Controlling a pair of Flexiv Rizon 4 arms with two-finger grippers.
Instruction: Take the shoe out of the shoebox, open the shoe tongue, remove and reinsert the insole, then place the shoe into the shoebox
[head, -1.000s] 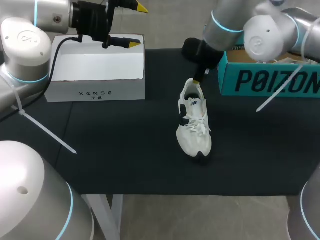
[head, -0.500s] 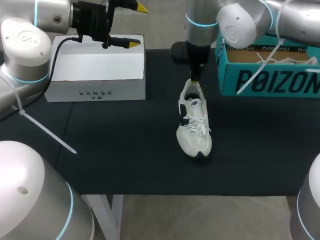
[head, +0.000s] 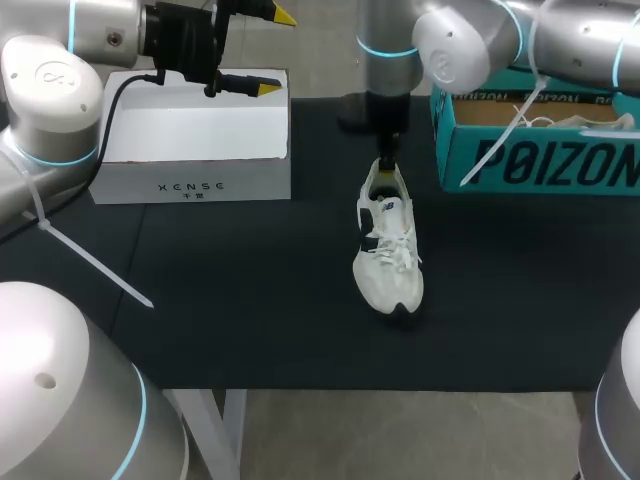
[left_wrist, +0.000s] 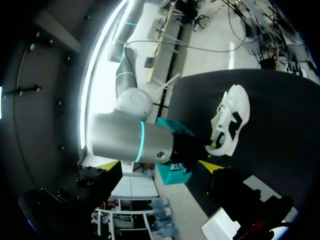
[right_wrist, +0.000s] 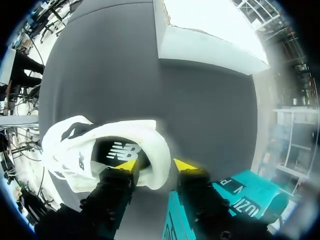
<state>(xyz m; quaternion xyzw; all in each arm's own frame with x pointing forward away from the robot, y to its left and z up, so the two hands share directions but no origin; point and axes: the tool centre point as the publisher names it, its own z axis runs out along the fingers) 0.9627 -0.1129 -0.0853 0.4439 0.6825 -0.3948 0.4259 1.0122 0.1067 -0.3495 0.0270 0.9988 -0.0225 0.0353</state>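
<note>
Shoebox (head: 540, 160), teal, stands far right on table (head: 250, 320); white box (head: 190, 140) far left. Shoe (head: 388, 255) lies on table between them, outside both. Left gripper (head: 275, 52) wide open, empty, above white box. Right gripper (right_wrist: 155, 164) open, fingers (right_wrist: 112, 190) astride shoe's heel rim, one inside, one outside

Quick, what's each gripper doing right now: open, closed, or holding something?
Left gripper: open, holding nothing.
Right gripper: at the heel of the white shoe; part open, not yet gripping it.
</note>
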